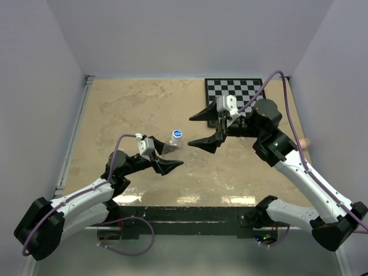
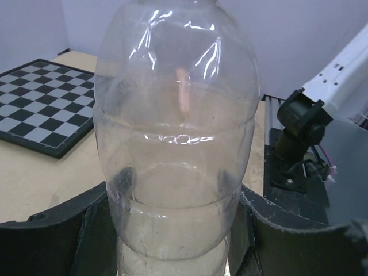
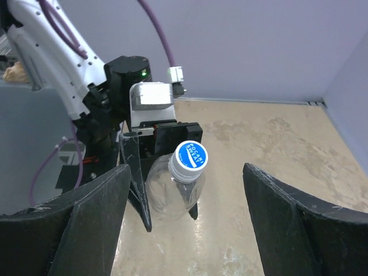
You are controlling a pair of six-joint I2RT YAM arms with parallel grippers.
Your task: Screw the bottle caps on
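Note:
A short plain clear bottle (image 1: 172, 145) is held above the table with a blue cap (image 1: 177, 134) on its neck. My left gripper (image 1: 171, 155) is shut on the bottle's body. In the left wrist view the bottle (image 2: 175, 144) fills the frame between my black fingers (image 2: 57, 241). My right gripper (image 1: 202, 129) is open and empty, just right of the bottle. In the right wrist view the cap (image 3: 191, 155) and bottle (image 3: 171, 198) sit ahead, between my spread fingers (image 3: 299, 230). The taller labelled bottle and the white cap are out of view.
A black-and-white chessboard (image 1: 236, 92) lies at the back right; it also shows in the left wrist view (image 2: 40, 109). A pinkish object (image 1: 305, 142) sits at the table's right edge. Grey walls enclose the tan table (image 1: 132, 109).

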